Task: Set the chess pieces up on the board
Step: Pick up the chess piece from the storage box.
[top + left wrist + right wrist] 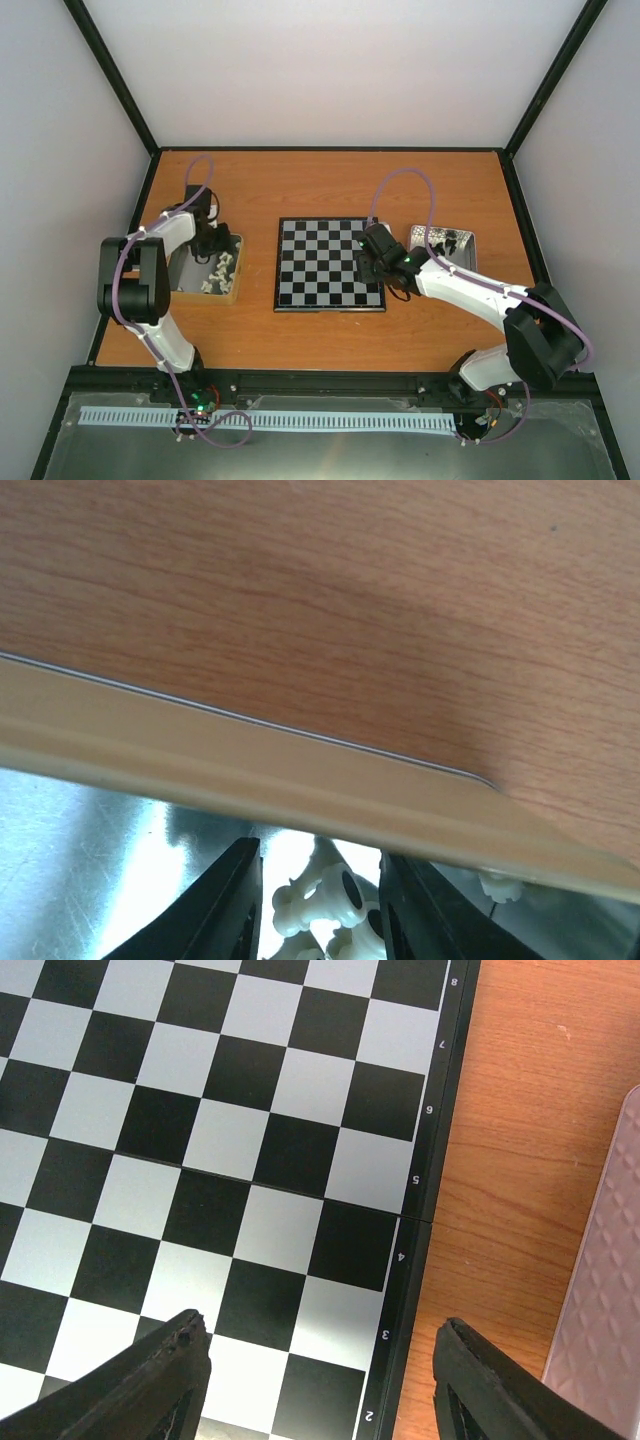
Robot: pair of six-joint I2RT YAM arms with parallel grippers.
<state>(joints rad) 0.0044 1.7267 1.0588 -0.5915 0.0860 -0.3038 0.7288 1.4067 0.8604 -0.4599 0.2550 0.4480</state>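
The flat black-and-grey chequered board (329, 264), centred on the wooden surface (330, 190), is bare; nothing is placed. Cream-white chess pieces (318, 905) in a metal tin (205, 297) are straddled by the open left hand (320, 852). The right hand (320, 1325) is held open, empty, over the board's edge.

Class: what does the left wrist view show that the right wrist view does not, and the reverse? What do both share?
Left wrist only: cream-white chess pieces in a tin with a beige rim. Right wrist only: the board, its visible squares bare, numbers along its rim, and the edge of a second tin. Both: the wooden table and open fingers, of the left gripper and the right gripper.
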